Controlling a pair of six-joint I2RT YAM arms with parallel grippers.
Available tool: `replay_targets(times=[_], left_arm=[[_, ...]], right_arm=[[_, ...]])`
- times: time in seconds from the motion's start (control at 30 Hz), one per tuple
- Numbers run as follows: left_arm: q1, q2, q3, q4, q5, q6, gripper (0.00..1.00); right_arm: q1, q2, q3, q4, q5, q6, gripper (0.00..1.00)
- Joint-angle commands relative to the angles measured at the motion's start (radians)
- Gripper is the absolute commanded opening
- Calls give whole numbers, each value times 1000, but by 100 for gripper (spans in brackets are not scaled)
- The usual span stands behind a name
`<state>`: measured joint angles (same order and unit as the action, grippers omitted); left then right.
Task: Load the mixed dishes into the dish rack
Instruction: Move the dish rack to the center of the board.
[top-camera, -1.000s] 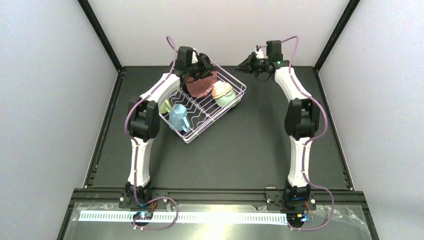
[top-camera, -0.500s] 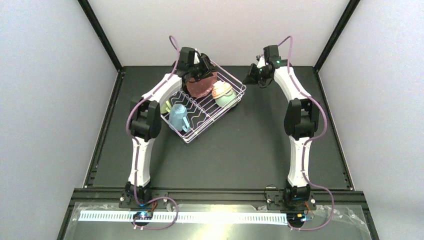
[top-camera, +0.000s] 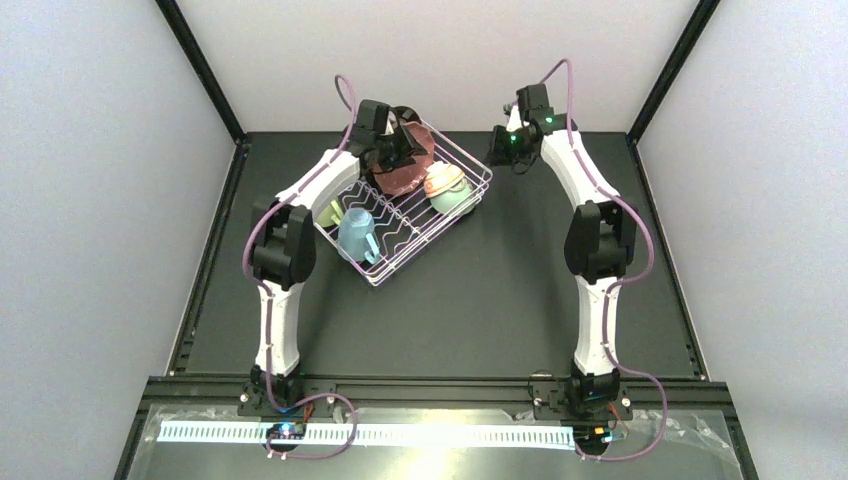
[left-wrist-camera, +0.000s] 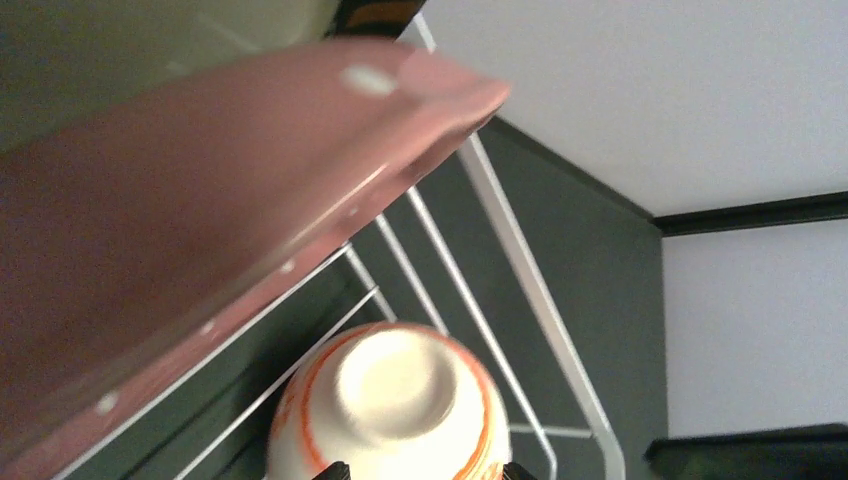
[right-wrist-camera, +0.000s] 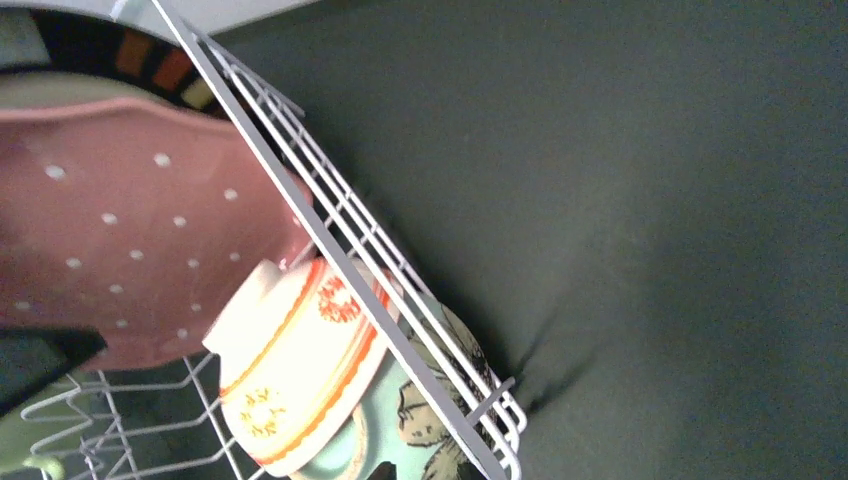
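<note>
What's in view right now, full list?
dish rack: 1, white wire, table's far left
pink speckled plate: 1, pink, on edge at rack's far end
flowered plate: 1, dark rim, behind pink plate
cream-orange bowl: 1, upside down on mint bowl
mint bowl: 1, rack's right corner
light blue mug: 1, rack's near end
pale green mug: 1, beside blue mug
table: 1, black
left gripper: 1, black, over plates
right gripper: 1, black, outside rack
</note>
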<state>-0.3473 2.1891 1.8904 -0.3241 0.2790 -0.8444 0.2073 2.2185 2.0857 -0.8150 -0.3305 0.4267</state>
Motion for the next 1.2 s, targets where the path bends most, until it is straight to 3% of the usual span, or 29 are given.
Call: replay_targets(times=[0.0,0.17,0.47,0.77,1.17], left_arm=[[-3,-118,-55,-112,-58,17,87],[-2,-257,-173,-109,-98,16,88],[1,-533,-397,-142,-196,-3,89],[2,-821,-660,-156,-316,-64,91],[4,-992,-810,-208,-392,-110,91]], right_arm=[[-3,-21,91,-4,50,-72,38],[-4,21,176,-19,45,-149,48],[6,98,217,0,7,-258,55],[35,187,269,59,-12,-337,57],[78,290,333,76,-32,-346,57]])
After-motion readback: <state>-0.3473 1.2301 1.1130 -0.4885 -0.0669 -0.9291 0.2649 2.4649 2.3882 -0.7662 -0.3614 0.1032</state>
